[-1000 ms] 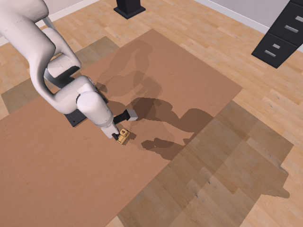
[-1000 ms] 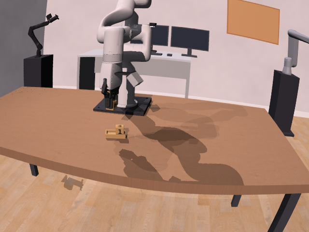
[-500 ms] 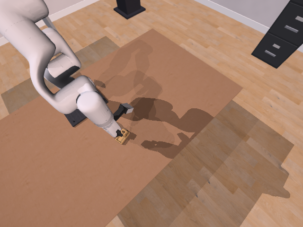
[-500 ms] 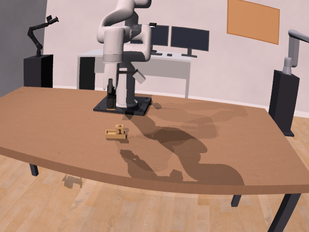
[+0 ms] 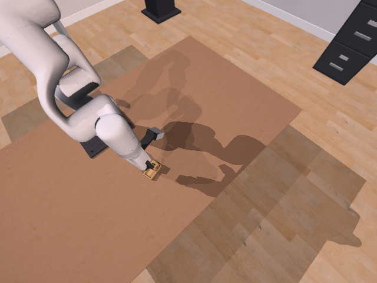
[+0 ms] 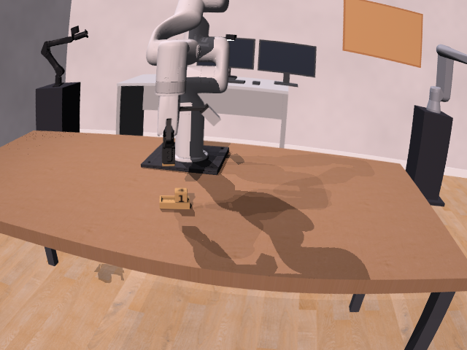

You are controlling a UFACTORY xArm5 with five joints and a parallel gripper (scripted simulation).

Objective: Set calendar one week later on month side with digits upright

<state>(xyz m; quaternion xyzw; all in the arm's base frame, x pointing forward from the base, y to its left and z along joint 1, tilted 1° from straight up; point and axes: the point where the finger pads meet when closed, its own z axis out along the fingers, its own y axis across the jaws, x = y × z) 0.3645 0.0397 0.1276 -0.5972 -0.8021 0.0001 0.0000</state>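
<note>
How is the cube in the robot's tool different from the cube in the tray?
The held cube hangs in the air, pinched by the tool; the tray cube rests in the tray on its right side. The tray cube plainly shows a 1; the held cube's faces are mostly hidden by the fingers. Both look like light wood.

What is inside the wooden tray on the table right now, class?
In the tray, one cube showing a 1 stands on the right; the left slot looks vacant. The tool holds the second cube above, its faces mostly hidden.
</note>
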